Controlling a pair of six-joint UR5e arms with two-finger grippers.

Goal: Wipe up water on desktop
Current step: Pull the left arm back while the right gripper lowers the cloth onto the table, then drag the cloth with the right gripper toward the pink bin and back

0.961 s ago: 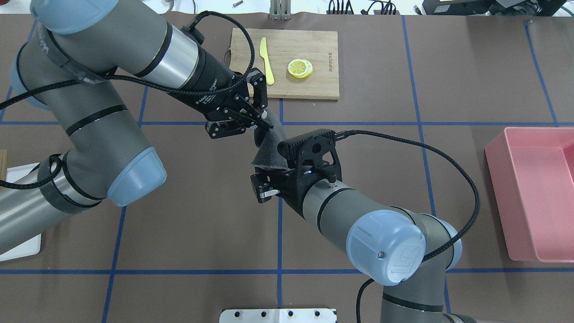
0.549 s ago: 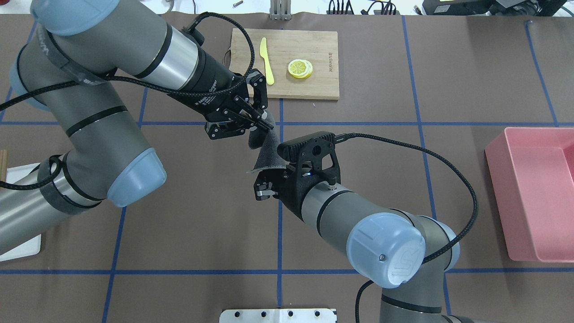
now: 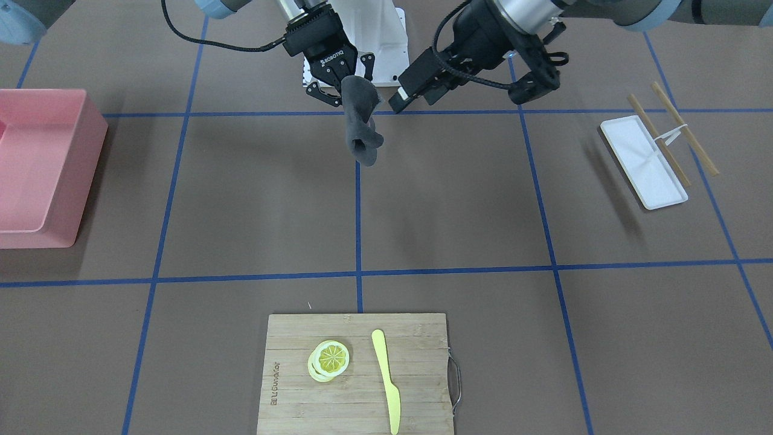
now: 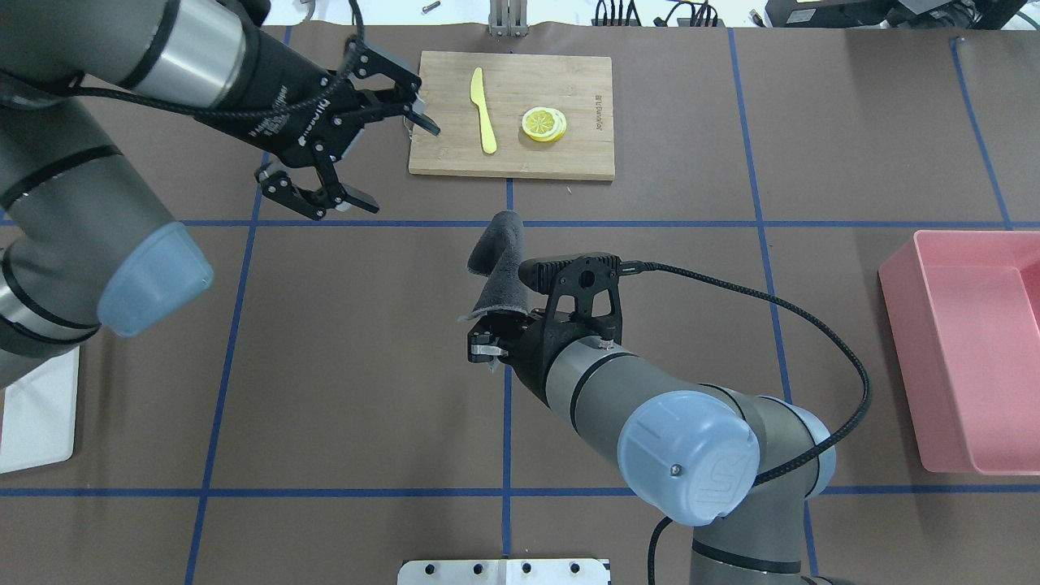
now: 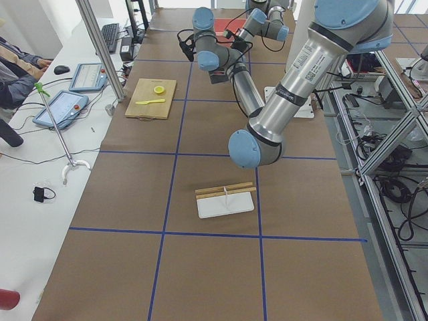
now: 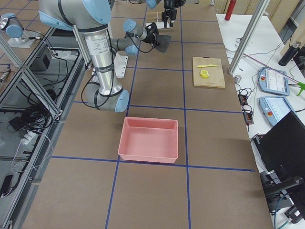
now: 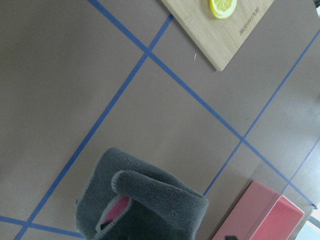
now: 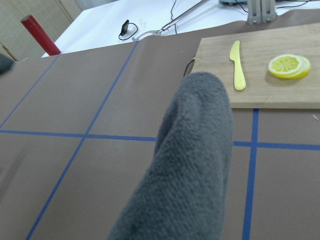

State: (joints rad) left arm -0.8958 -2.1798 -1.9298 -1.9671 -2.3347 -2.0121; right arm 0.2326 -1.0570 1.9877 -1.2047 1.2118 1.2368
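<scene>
The dark grey cloth (image 4: 500, 264) is the tool for this work; it looks soft, thick and light, a fleece that folds on itself and hangs limp, so I judge it will drag and bunch if it is pushed only by one corner; it is better to hold it low, close to the fold, and to press it flat. The right gripper (image 4: 486, 335) is closed on its one end; the rest reaches out past the fingers over the middle tape crossing and seems lifted off the surface. The left gripper (image 4: 400, 166) stands wide open and holds nothing, well apart from the cloth, near the corner of the cutting board (image 4: 569, 154).

The desktop (image 4: 341, 341) is flat, matte and brown, with blue tape lines; I cannot find any water on it in these views, so the wet place is not sure. On the board lie a yellow knife (image 4: 484, 114) and lemon slices (image 4: 543, 123); a pink bin (image 4: 902, 366) stands far on the robot's right; a white tray (image 3: 634, 151) with wooden sticks (image 3: 661, 142) lies on its left.
</scene>
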